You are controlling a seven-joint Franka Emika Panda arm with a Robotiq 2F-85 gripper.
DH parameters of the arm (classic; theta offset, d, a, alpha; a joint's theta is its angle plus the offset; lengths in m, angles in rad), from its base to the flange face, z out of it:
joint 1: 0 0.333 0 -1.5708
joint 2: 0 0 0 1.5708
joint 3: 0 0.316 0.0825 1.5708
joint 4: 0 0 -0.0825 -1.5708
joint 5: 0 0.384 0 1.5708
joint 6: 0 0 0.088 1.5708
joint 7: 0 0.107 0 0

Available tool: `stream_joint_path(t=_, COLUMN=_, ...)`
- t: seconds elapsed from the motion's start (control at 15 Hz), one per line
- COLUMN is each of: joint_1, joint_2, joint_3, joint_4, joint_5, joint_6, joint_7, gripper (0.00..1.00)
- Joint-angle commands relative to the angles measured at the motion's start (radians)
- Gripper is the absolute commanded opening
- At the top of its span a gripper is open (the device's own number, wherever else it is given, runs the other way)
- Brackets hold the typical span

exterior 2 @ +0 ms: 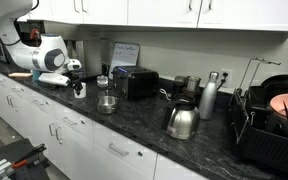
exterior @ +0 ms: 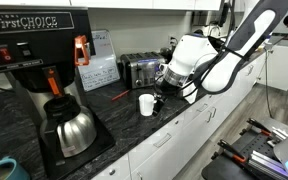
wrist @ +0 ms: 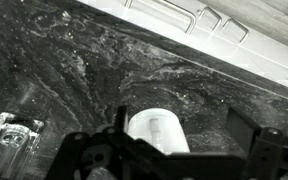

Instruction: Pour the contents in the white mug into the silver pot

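- Wrist view: looks steeply down on the dark marbled countertop (wrist: 74, 70), with the gripper (wrist: 179, 135) coming in from the lower edge. Jaws spread wide, clamped on nothing.
- Same view: white mug (wrist: 156, 130) in the gap between the fingers, close to the finger (wrist: 117, 125) on the picture's left, with clear space toward the opposite one. Looks upright on the stone, long axis vertical; handle not made out. Clear drinking glass (wrist: 9, 140) well apart at the picture's left edge; cabinet handles (wrist: 169, 15) along the top.
- Seen in an exterior view: arm (exterior: 234, 45) leans in from the picture's right, elbow high, forearm sloping down to a wrist bent toward the counter. Gripper (exterior: 162, 99) low over the surface, fingers pointing down. White mug (exterior: 146, 104) upright just beside it, mouth up, resting on the countertop. Toaster (exterior: 139, 68) behind against the wall; steel carafe (exterior: 72, 130) under the coffee brewer (exterior: 29, 60) in the foreground.
- Seen in an exterior view from farther along the counter: arm (exterior 2: 46, 55) folded compactly at the picture's left, gripper (exterior 2: 79, 88) hanging down close to the surface. Mug small but visible there, upright on the countertop by the fingers. Silver pot (exterior 2: 106, 102) on the countertop near the gripper, in front of the toaster (exterior 2: 134, 82), open side up. Kettle (exterior 2: 182, 122) and dish rack (exterior 2: 269, 120) well apart, farther along.
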State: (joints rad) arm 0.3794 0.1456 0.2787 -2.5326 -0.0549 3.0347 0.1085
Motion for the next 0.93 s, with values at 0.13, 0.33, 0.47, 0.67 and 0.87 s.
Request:
stream_joint_path(t=0.13, joint_1=-0.036, joint_2=0.024, joint_3=0.013, joint_4=0.04, joint_5=0.009, joint_6=0.013, joint_7=-0.06, gripper=1.0)
stream_joint_path(t=0.33, joint_1=-0.056, joint_2=0.037, joint_3=0.041, joint_4=0.048, joint_5=0.047, joint_6=0.021, joint_7=-0.09, gripper=0.73)
stream_joint_path(t=0.47, joint_1=-0.068, joint_2=0.042, joint_3=0.059, joint_4=0.045, joint_5=0.085, joint_6=0.017, joint_7=-0.122, gripper=0.61)
stream_joint_path(t=0.67, joint_1=-0.087, joint_2=0.048, joint_3=0.075, joint_4=0.045, joint_5=0.129, joint_6=0.012, joint_7=-0.162, gripper=0.4)
stream_joint_path(t=0.87, joint_1=-0.1, joint_2=0.045, joint_3=0.08, joint_4=0.046, joint_5=0.157, joint_6=0.009, joint_7=-0.189, gripper=0.2)
